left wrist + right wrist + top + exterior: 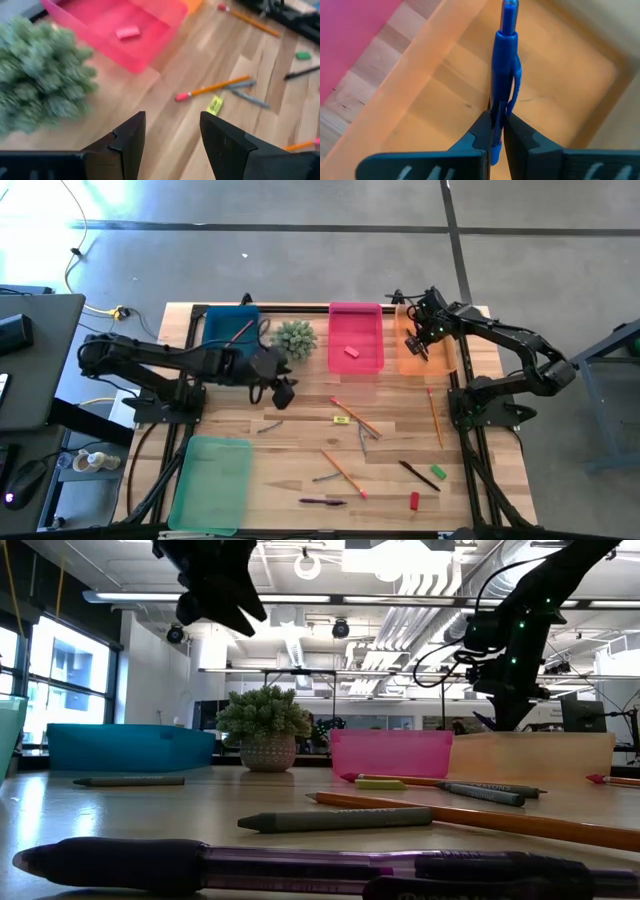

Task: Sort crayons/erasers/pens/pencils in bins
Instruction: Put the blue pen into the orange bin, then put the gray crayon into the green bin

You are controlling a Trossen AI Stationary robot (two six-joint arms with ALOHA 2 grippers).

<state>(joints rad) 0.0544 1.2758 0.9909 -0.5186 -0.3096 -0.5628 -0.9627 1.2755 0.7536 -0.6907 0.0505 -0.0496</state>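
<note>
The right hand (496, 131) is clamped on a blue plastic pen (504, 75) and holds it above the shallow orange plastic bin (435, 90) at the far right of the wooden counter (300, 470); the pen hangs over the bin's bare floor, not touching it. Just left of that bin sits the pink plastic bin (356, 338) with one small pink eraser block (351, 352) inside, then a spiky green potted plant (294, 338), then the dark blue plastic bin (230, 330), which holds a thin reddish pencil (238, 332). The left hand (281, 393) hovers with its fingers spread apart and nothing between them, over bare wood just in front of the plant. The translucent light green bin (212, 480) lies at the near left corner. Scattered over the middle and right of the counter are long orange pencils (355, 418), grey crayons (268, 426), a yellow eraser (341, 419), a green eraser (438, 472), a red eraser (414, 500), a black pen (418, 475) and a dark purple pen (322, 501)
</note>
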